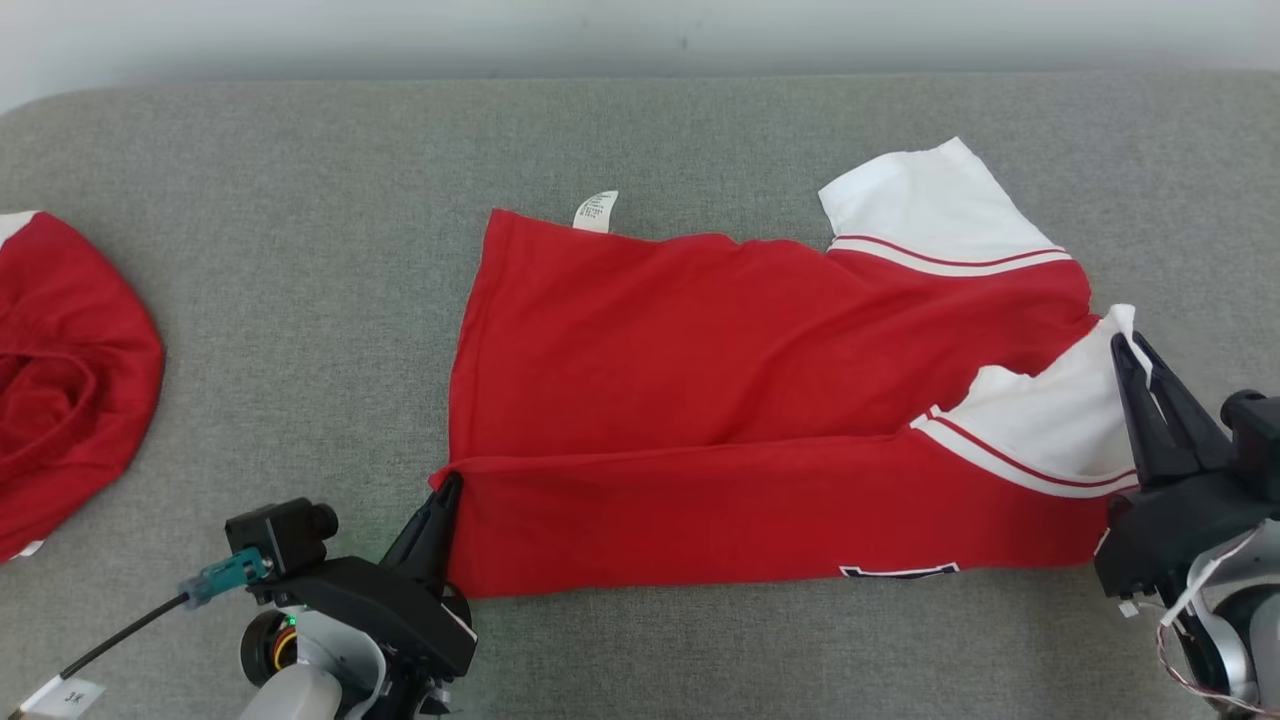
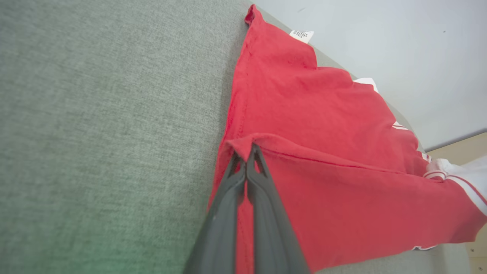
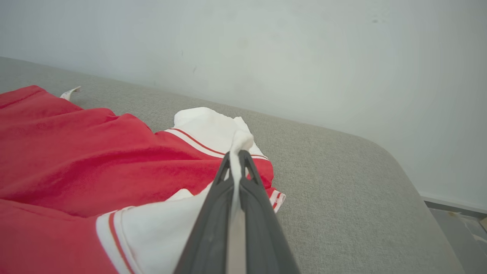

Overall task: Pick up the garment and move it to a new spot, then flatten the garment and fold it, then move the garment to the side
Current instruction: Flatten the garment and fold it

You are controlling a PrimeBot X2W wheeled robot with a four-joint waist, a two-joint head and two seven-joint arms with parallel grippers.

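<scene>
Setting: A grey, fabric-covered tabletop (image 1: 300, 200) seen from above, with a pale wall (image 3: 266, 57) along its far side.

Garment: A red T-shirt (image 1: 700, 360) with white, red-striped sleeves lies in the middle of the tabletop. Its hem is to the left and its sleeves are to the right. A white care label (image 1: 596, 210) pokes out at the far left corner.

Fold: The near long edge is turned over toward the far side, so a doubled red band runs along the near side. The far half lies mostly flat, with soft wrinkles.

Left gripper (image 1: 452, 485): At the near left. Its fingers are pressed together, pinching the red hem corner of the turned-over layer.

Right gripper (image 1: 1128, 342): At the near right. Its fingers are closed on the tip of the near white sleeve (image 1: 1060, 420), and white cloth shows between them in the right wrist view.

Why held this way: The two grips sit at opposite ends of the same edge. This probably keeps the edge straight and taut while the layer is carried across.

Task stage: This looks like the folding step, near the end of a lengthwise fold. The move to the side is all but done.

Also present: A second red garment (image 1: 60, 380) lies bunched at the left edge of the tabletop, well apart from the T-shirt.
</scene>
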